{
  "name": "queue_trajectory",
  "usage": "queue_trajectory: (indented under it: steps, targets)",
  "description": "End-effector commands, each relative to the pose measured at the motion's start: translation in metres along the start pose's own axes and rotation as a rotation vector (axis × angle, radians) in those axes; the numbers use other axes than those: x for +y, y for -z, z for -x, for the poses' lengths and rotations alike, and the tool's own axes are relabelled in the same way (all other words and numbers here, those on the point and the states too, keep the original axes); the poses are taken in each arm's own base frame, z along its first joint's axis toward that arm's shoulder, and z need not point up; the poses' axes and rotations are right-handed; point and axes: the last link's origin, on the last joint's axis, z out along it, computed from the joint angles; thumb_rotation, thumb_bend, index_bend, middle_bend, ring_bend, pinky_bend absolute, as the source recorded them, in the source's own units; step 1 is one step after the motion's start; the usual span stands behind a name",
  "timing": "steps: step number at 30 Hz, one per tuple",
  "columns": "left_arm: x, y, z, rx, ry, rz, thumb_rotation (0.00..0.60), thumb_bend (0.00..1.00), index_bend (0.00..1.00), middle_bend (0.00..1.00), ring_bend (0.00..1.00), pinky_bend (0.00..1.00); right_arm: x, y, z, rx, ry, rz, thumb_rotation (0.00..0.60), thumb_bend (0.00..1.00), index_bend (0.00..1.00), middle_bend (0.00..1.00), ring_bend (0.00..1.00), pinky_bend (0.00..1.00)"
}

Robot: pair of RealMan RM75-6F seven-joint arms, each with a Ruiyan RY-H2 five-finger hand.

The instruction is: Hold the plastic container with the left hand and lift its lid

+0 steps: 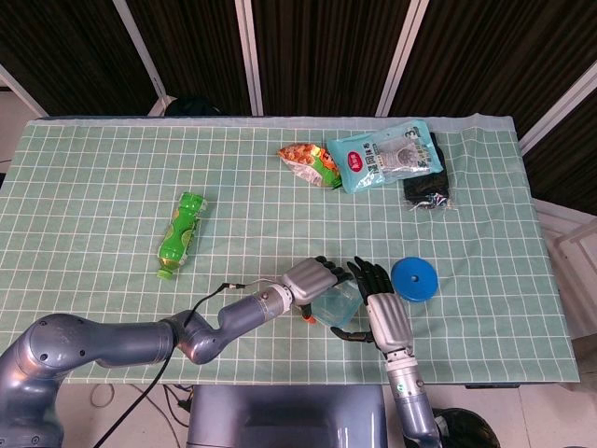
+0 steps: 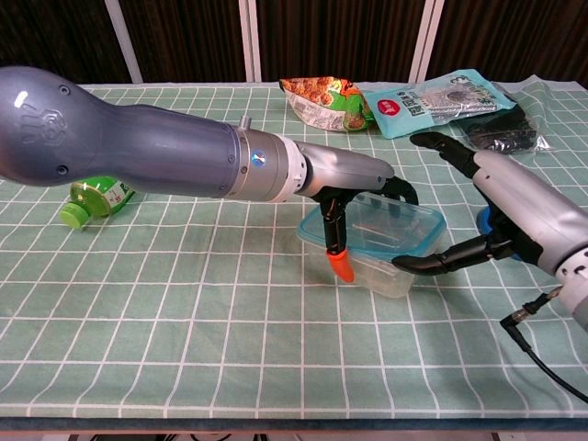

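Left arm shell (image 2: 119,147) smooth grey, glossy, metallic-looking sheen; left hand (image 2: 354,184) has black fingers and an orange rubbery-looking tip. Right hand (image 2: 510,216) same grey shell, matt black fingers. Plastic container (image 2: 381,248) clear smooth plastic, teal-rimmed transparent lid (image 2: 372,225). Tablecloth (image 2: 184,312) matt green checked cloth. Far snack bags (image 1: 359,159) shiny crinkled foil or plastic. Green bottle (image 1: 179,235) glossy plastic. Blue disc (image 1: 414,278) smooth, looks plastic.

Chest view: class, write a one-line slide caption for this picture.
Left hand holds a clear plastic container on the checked table while the right hand reaches its lid.
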Motion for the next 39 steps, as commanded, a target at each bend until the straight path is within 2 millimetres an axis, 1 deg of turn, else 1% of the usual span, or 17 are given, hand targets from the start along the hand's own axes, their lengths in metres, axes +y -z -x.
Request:
queue_trajectory:
  steps: [1,8,14,18,22,30,34,39]
  targets:
    - [0.000,0.000,0.000,-0.009,0.000,0.002,0.600,0.06,0.30,0.32,0.31,0.44,0.002,0.000,0.001,0.010,-0.005,-0.007,0.600,0.15,0.00,0.00,0.00,0.00]
    - [0.001,0.000,-0.002,-0.017,0.022,0.005,0.600,0.06,0.28,0.30,0.30,0.44,0.004,-0.001,0.001,0.019,0.008,-0.025,0.600,0.15,0.00,0.00,0.00,0.00]
    - [0.004,0.000,-0.006,-0.014,0.103,0.005,0.600,0.06,0.26,0.28,0.29,0.43,0.013,0.001,0.002,0.015,0.056,-0.051,0.600,0.15,0.00,0.00,0.00,0.00]
    - [0.004,0.002,-0.006,-0.027,0.103,0.009,0.600,0.06,0.24,0.27,0.28,0.43,0.016,0.001,0.003,0.017,0.059,-0.056,0.600,0.15,0.00,0.00,0.00,0.00]
    - [0.003,0.003,-0.007,-0.031,0.103,0.010,0.600,0.06,0.21,0.25,0.25,0.41,0.015,-0.002,0.003,0.024,0.054,-0.061,0.600,0.15,0.00,0.00,0.00,0.00]
    - [0.003,0.004,-0.006,-0.038,0.093,0.011,0.600,0.06,0.20,0.24,0.25,0.40,0.010,-0.009,0.003,0.046,0.047,-0.070,0.600,0.15,0.00,0.00,0.00,0.00]
    - [0.004,0.004,-0.006,-0.042,0.090,0.013,0.600,0.03,0.18,0.23,0.25,0.39,0.008,-0.012,0.003,0.055,0.046,-0.071,0.600,0.15,0.00,0.00,0.00,0.00]
    - [0.003,0.004,-0.005,-0.047,0.086,0.011,0.600,0.02,0.15,0.21,0.23,0.38,0.007,-0.014,0.003,0.062,0.043,-0.071,0.600,0.15,0.00,0.00,0.00,0.00]
